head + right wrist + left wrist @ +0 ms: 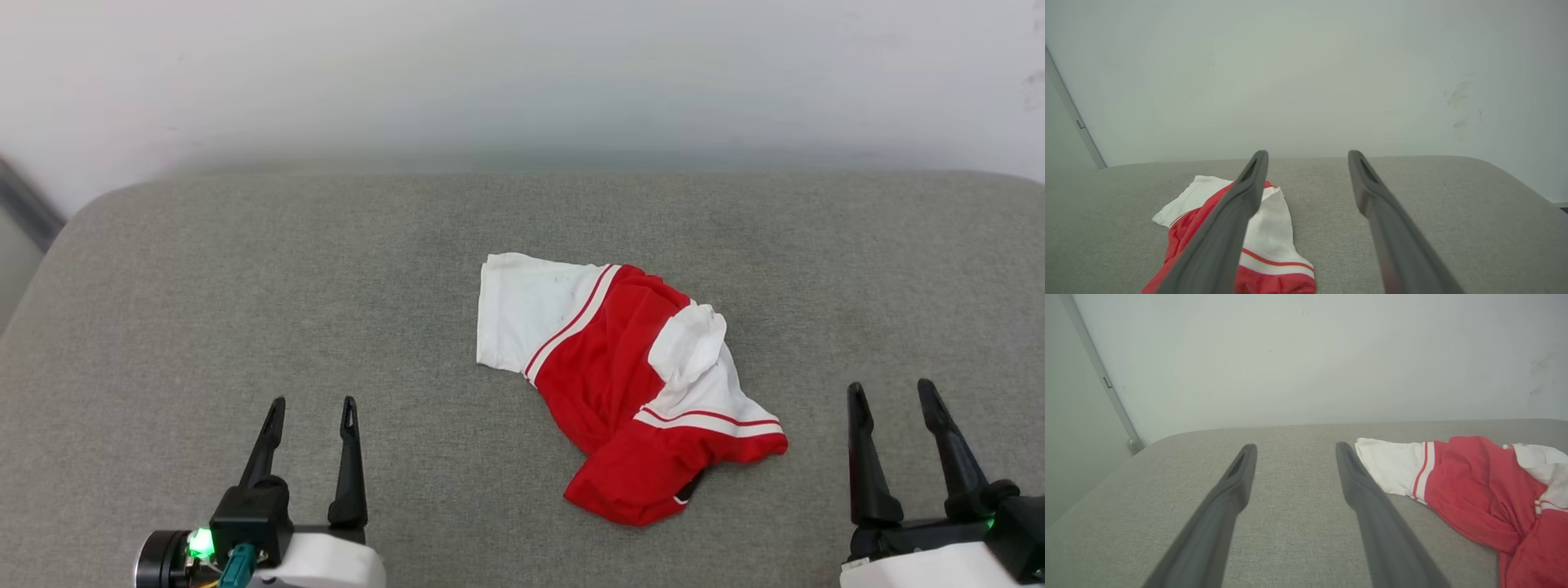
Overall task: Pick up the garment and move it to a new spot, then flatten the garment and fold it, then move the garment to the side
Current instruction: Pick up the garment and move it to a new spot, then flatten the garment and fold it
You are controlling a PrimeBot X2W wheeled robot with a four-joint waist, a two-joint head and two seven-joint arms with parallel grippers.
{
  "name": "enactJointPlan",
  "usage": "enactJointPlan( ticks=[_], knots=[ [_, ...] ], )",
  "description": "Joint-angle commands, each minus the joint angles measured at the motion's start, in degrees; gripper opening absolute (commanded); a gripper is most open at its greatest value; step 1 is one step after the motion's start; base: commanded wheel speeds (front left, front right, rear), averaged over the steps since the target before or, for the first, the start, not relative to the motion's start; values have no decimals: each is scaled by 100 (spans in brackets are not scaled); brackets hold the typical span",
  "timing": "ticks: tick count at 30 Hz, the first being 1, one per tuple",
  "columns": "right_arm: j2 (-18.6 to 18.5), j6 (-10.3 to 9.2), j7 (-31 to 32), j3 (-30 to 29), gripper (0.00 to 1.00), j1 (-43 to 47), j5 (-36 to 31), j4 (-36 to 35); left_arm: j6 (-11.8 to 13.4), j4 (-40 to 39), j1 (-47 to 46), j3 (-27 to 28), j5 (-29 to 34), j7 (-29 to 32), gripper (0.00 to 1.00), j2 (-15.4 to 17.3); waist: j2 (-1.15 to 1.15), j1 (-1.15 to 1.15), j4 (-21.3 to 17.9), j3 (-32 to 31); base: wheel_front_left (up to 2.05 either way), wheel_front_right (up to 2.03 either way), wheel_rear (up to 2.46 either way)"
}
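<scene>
Grey fabric cushion (245, 286) against pale wall (522, 73), crumpled garment (604, 367) mid-surface

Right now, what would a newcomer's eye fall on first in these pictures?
The crumpled red garment with white sleeves, near the middle of the grey cushion. Next, the two dark tools, both open and empty: the left tool at lower left, the right tool at lower right, neither touching the cloth.
</scene>
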Motion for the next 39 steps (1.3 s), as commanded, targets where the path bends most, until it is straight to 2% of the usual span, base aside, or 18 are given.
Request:
enactJointPlan(
  ticks=[1,12,19,24,31,33,36,39],
  knots=[
    [3,-2,-12,11,100,72,23,13,-39,23,75,46,54,-15,100,-25,0,0,-10,-21,0,0,0],
    [3,-2,-12,11,100,229,63,118,-508,176,362,580,507,-15,100,-452,0,0,-17,-125,0,0,0],
    [3,-2,-12,-29,100,168,85,128,-662,200,416,766,698,-15,100,-590,0,0,-17,-135,0,0,0],
    [1,-2,-12,-213,100,-294,-14,-119,-736,201,375,864,791,-15,100,-650,0,0,-34,-89,0,0,0],
    [2,-2,-11,-57,100,-1509,-757,-593,-802,208,273,953,884,-15,100,-725,0,0,-79,2,0,0,0],
    [-154,-2,-11,151,100,-1889,-951,-441,-804,217,260,975,892,-15,100,-744,0,0,-91,11,0,0,0],
    [-544,-3,-10,498,100,-2380,-906,90,-838,232,238,985,922,-15,100,-770,0,0,-84,13,0,0,0],
    [-1046,-3,433,963,100,-2939,-655,645,-848,233,220,998,930,-15,100,-788,0,0,-69,40,0,0,0]
  ],
)
